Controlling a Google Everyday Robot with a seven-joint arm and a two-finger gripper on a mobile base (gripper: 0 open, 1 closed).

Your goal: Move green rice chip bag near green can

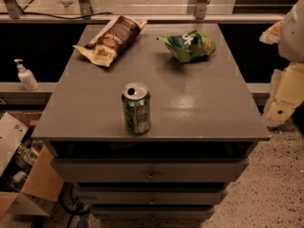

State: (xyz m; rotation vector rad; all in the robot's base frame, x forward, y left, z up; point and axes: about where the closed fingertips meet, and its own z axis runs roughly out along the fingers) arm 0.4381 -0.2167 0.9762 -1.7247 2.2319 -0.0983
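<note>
Tool [284,99] hangs at the right edge, off the desk [95,108]; its fingers are apart. Your green chip bag [189,45] lies far back, well apart from the can [136,108] in front; the whole move is left.

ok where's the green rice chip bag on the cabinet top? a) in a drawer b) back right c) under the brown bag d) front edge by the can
b: the green rice chip bag lies back right on the cabinet top, apart from the green can near the front; the gripper is off the top at the right edge.
</note>
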